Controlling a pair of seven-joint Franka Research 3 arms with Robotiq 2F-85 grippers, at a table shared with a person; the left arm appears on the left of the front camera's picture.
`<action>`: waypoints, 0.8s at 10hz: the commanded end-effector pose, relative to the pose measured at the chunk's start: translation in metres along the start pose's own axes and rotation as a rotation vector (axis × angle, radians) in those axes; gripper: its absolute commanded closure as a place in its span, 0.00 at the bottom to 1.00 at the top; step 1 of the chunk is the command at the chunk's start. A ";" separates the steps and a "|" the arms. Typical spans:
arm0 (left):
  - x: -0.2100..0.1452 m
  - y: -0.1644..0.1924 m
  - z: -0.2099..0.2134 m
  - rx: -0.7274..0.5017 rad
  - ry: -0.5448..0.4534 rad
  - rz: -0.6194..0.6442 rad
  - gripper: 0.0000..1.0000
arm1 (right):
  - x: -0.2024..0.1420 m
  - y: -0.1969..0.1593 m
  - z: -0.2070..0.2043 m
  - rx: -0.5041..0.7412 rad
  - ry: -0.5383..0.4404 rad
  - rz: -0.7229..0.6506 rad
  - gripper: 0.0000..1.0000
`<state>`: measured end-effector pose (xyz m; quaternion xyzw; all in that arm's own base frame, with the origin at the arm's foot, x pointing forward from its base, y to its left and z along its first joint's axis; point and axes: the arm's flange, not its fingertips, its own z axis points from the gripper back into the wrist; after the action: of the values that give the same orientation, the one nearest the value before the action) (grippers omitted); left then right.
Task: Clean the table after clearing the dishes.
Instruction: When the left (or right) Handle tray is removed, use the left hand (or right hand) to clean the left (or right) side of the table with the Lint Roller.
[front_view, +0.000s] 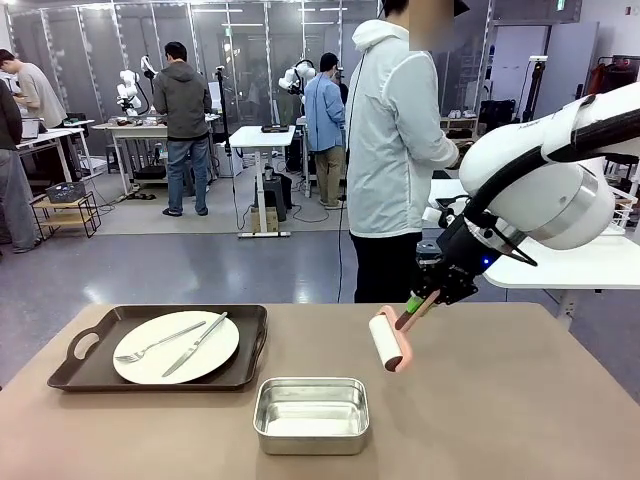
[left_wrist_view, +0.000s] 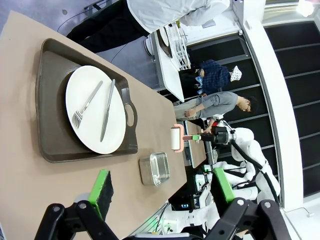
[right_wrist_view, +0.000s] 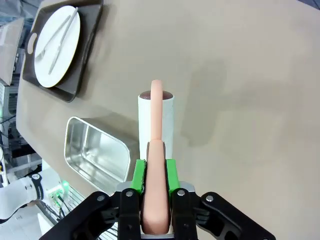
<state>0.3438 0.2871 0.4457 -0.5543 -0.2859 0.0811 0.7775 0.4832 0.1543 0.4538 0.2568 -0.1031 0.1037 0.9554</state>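
Two hands, one roller: right pinches it, left hangs spread near the dishes

One plate (front_view: 205, 360) is on the bench (front_view: 520, 400). It lies in a dark brown tray (front_view: 70, 375) on my left side, with a fork (front_view: 160, 342) and a knife (front_view: 195, 345) side by side on it. My right hand (front_view: 413, 303) is well apart from that tray, right of the bench's middle and toward the far edge. It pinches the pink handle of a lint roller (front_view: 385, 338). The roller's white head hangs low below the hand; whether it touches the bench I cannot tell. A steel pan (front_view: 311, 383) sits near my edge, just right of the tray and nearer to me than the roller.

The right wrist view gives the grip itself. Both green pads (right_wrist_view: 139, 172) are pressed flat on the two sides of the handle, with the roller head straight ahead of them. The pan is off to one side and the tray is farther off in a corner. The front view gives instead the person (front_view: 395, 150) standing at the far side, turned toward a white table (front_view: 590, 265).

The left wrist view gives my left hand (left_wrist_view: 161, 192), its fingers spread wide with nothing between them, raised above the bench. From there the tray with its plate lies ahead, the pan is farther off, and the roller in my right hand is beyond the pan.
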 end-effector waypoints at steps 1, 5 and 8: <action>0.000 -0.002 0.002 -0.012 -0.006 -0.003 0.00 | 0.001 -0.010 0.004 -0.041 0.023 -0.035 1.00; 0.000 -0.002 0.002 -0.012 -0.006 -0.003 0.00 | 0.011 -0.023 -0.013 0.049 0.041 -0.049 0.79; 0.000 -0.002 0.002 -0.012 -0.006 -0.003 0.00 | 0.032 -0.059 -0.031 0.146 0.030 -0.181 0.79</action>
<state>0.3439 0.2870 0.4456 -0.5543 -0.2858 0.0810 0.7775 0.5206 0.1265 0.4073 0.3049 -0.0561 0.0379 0.9500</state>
